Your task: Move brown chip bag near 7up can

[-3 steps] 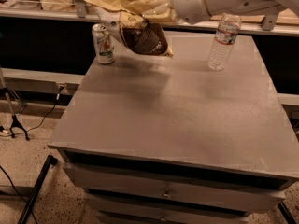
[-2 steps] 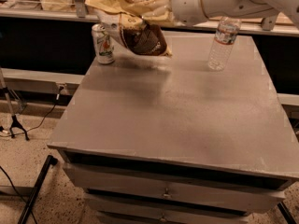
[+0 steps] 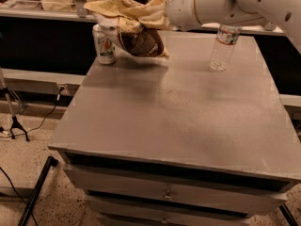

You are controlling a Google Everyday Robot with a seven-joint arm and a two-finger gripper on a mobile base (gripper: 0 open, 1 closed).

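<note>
— Where is the tool (image 3: 164, 9)?
— Over the desk's (image 3: 178, 121) far edge, hidden in the brown chip bag's (image 3: 136, 32) crumpled top; its grip, I cannot tell.
— And the bag?
— Just beside the 7up can (image 3: 104, 45); the water bottle (image 3: 223, 47) stands well apart.

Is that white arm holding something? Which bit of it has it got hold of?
Yes, the bag, gripped by its crumpled cream end in the end effector, above the table at its back left, beside the can.

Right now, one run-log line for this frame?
claw: over table far left, holding brown chip bag | bag: close beside 7up can | water bottle: upright, far right
</note>
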